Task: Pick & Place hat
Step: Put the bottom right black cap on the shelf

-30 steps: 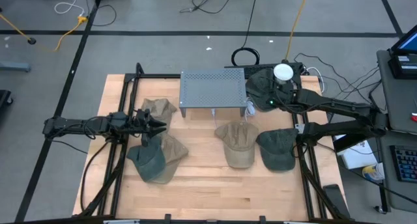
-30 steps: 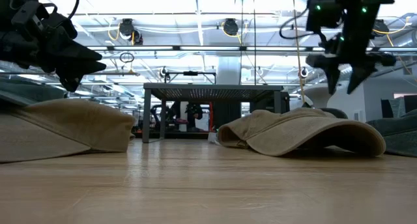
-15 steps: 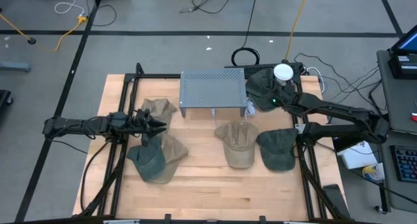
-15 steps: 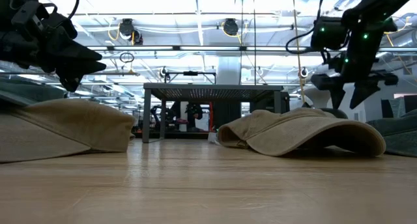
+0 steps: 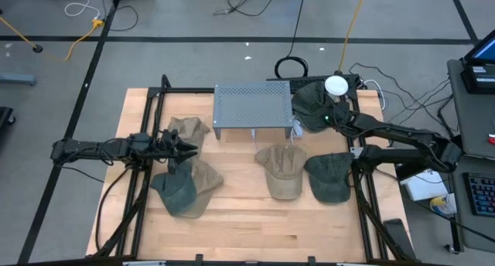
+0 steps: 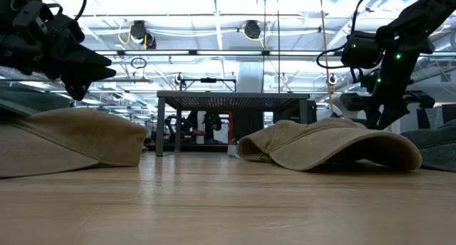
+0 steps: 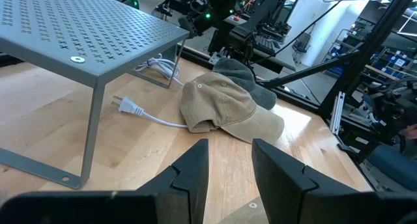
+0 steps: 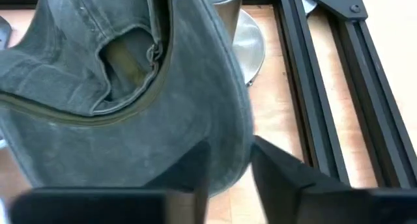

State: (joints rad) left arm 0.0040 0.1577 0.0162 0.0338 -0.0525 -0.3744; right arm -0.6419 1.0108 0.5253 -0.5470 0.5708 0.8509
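Right wrist view, open right end effector astride faded green hat's curved brim

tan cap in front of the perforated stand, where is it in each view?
High view: tan cap centre of the table, just in front of the perforated stand.
Low view: tan cap right of centre; stand behind it.
Left wrist view: tan cap mid-frame, beyond the stand.
Right wrist view: not in it.
Shared landmark: the stand.
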